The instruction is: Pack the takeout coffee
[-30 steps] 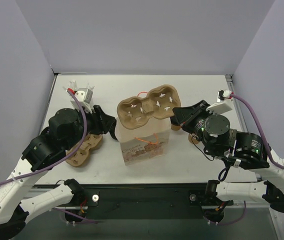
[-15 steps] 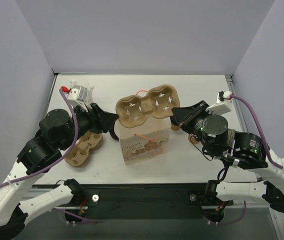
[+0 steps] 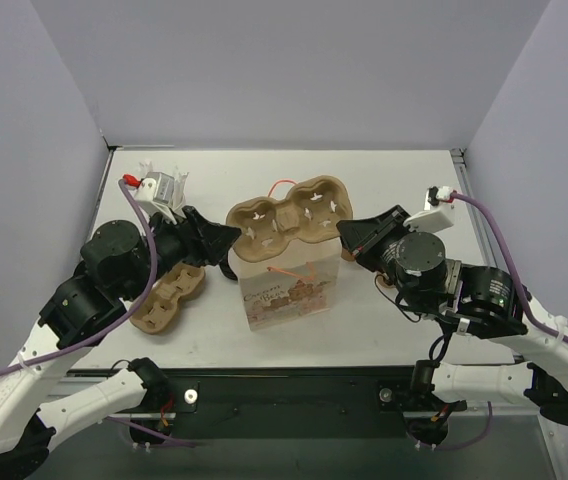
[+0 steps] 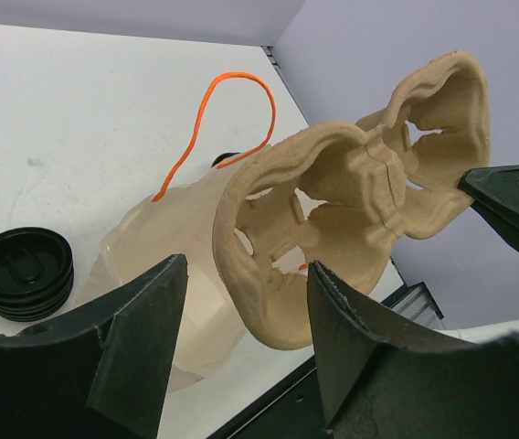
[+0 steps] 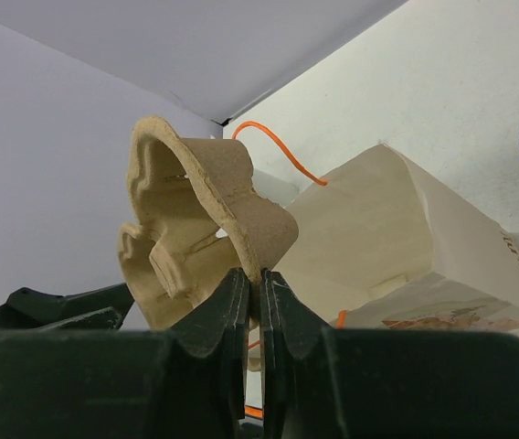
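Pulp cup carrier [image 3: 289, 215] tilted above the paper bag [image 3: 289, 292].

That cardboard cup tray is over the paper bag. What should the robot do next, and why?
Probably close the left gripper on the cup tray's free end. The right gripper pinches only one rim of it above the paper bag, while the left's open fingers sit at the other end. Two grips would likely steady it for lowering.
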{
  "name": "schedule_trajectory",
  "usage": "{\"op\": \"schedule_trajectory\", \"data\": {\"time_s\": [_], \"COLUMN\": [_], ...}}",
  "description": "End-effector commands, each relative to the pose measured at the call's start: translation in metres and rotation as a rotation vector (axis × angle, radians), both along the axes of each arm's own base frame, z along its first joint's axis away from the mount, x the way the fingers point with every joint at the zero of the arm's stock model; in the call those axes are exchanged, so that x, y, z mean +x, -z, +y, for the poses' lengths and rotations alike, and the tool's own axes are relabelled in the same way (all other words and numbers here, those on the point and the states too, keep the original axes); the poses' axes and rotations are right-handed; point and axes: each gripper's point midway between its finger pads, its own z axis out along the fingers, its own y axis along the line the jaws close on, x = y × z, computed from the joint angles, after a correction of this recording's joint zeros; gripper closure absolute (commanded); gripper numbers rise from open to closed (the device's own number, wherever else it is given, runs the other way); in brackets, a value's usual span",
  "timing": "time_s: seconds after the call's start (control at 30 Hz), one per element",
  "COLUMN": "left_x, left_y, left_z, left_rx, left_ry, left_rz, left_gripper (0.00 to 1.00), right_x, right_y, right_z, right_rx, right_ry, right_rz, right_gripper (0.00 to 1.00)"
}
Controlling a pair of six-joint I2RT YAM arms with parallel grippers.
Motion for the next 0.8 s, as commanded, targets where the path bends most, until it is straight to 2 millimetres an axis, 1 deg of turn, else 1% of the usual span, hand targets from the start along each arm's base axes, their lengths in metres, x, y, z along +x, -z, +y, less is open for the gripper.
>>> {"op": "schedule_trajectory", "data": {"time_s": [0.0,0.2,0.27,0.37,0.43,0.57,0.6,0.67,0.7,0.77], "left_x": [0.001,0.0,0.001,0.001,0.0,0.0,0.0,0.0,-0.001,-0.001], "left_y": [-0.014,-0.012,-0.006,-0.003,-0.002,-0.002,-0.003,-0.006,-0.006,-0.011], "left_z": [-0.002,-0.005,-0.005,-0.006,-0.008,-0.01,-0.01,-0.009,-0.009,-0.009], "left_rx": [-0.051,-0.054,-0.04,-0.033,-0.038,-0.045,-0.047,-0.051,-0.053,-0.062], "left_ry": [0.006,0.017,0.011,0.012,0.016,0.022,0.024,0.019,0.021,0.022], "left_rz": [-0.039,-0.02,0.005,0.031,0.04,0.047,0.045,0.042,0.043,0.045], "left_gripper": [0.36,0.37,0.37,0.37,0.39,0.49,0.56,0.65,0.71,0.78], "right_x": [0.001,0.001,0.001,0.001,0.001,0.0,0.0,0.0,0.0,0.0], "right_y": [-0.009,-0.013,-0.013,-0.015,-0.014,-0.01,-0.009,-0.008,-0.007,-0.004], "right_z": [0.004,0.005,0.005,0.005,0.005,0.006,0.006,0.004,0.003,-0.002], "right_rx": [0.078,0.108,0.111,0.126,0.128,0.124,0.121,0.102,0.091,0.058], "right_ry": [0.009,0.006,0.006,0.006,0.007,0.001,0.0,-0.003,-0.002,0.004], "right_rz": [-0.008,-0.015,-0.016,-0.021,-0.02,-0.017,-0.017,-0.023,-0.025,-0.029], "right_gripper": [1.0,1.0,1.0,1.0,1.0,1.0,1.0,0.99,0.95,0.88]}}
